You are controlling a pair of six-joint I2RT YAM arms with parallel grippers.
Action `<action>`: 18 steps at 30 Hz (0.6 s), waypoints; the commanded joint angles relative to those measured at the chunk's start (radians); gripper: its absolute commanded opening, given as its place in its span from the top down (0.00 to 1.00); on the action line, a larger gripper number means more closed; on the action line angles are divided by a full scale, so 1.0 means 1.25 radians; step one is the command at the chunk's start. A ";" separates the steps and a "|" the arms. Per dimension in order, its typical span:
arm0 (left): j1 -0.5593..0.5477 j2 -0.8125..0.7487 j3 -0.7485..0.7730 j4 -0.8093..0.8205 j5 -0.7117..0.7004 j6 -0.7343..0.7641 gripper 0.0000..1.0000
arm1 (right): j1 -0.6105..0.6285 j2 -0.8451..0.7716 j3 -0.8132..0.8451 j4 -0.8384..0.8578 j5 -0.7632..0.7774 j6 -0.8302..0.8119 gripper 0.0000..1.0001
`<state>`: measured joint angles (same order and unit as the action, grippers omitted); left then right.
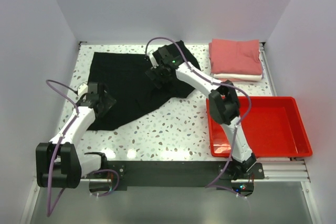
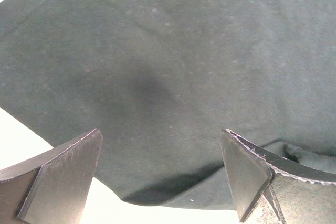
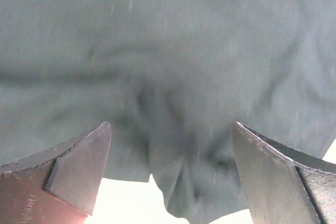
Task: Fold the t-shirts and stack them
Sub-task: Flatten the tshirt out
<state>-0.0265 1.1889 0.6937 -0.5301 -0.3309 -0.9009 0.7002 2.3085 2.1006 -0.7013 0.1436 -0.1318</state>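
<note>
Top external view: the black shirt [image 1: 126,82] lies spread and partly rumpled across the left and middle of the tabletop [image 1: 173,129], opened out so it can be folded. The pink shirt [image 1: 235,56] sits folded on the white shirt [image 1: 239,77] in the far right corner. I take that pile as where the black one belongs. The left gripper [image 1: 102,100] hangs over the black shirt's near left part and the right gripper [image 1: 159,74] over its right side, likely so each can take one side of a fold. Both wrist views show jaws spread wide, holding nothing, with cloth just below. A puckered ridge lies between the right jaws. The tray [image 1: 294,129] stands apart at the right.
</note>
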 commanded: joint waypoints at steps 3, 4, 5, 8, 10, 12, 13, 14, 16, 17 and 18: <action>0.041 -0.012 -0.028 0.026 -0.026 -0.022 0.00 | 0.004 -0.273 -0.268 0.155 -0.074 0.154 0.01; 0.048 -0.010 -0.029 0.031 -0.020 -0.014 0.00 | 0.004 -0.318 -0.308 0.169 -0.091 0.184 0.01; 0.058 -0.005 -0.031 0.037 -0.005 -0.011 0.00 | 0.003 -0.343 -0.391 0.205 -0.106 0.218 0.01; 0.067 0.002 -0.032 0.047 0.009 -0.001 0.00 | 0.004 -0.412 -0.564 0.327 -0.168 0.371 0.01; 0.067 0.001 -0.038 0.057 0.012 0.008 0.00 | 0.004 -0.417 -0.607 0.360 -0.169 0.417 0.01; 0.068 0.004 -0.042 0.071 0.014 0.011 0.00 | 0.004 -0.400 -0.623 0.384 -0.171 0.452 0.01; 0.069 0.005 -0.046 0.077 0.016 0.015 0.00 | 0.006 -0.389 -0.620 0.390 -0.179 0.460 0.01; 0.071 0.009 -0.047 0.086 0.019 0.016 0.00 | 0.006 -0.363 -0.612 0.401 -0.174 0.482 0.01; 0.075 0.021 -0.048 0.095 0.025 0.024 0.00 | 0.006 -0.340 -0.599 0.413 -0.171 0.494 0.01; 0.079 0.029 -0.047 0.102 0.025 0.026 0.00 | 0.004 -0.318 -0.582 0.419 -0.164 0.507 0.01; 0.081 0.034 -0.047 0.104 0.027 0.030 0.00 | 0.006 -0.308 -0.575 0.422 -0.162 0.513 0.01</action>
<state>0.0586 1.2125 0.6411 -0.4610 -0.3042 -0.8936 0.7021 1.8988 1.3384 -0.2718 -0.0486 0.4149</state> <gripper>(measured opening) 0.997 0.987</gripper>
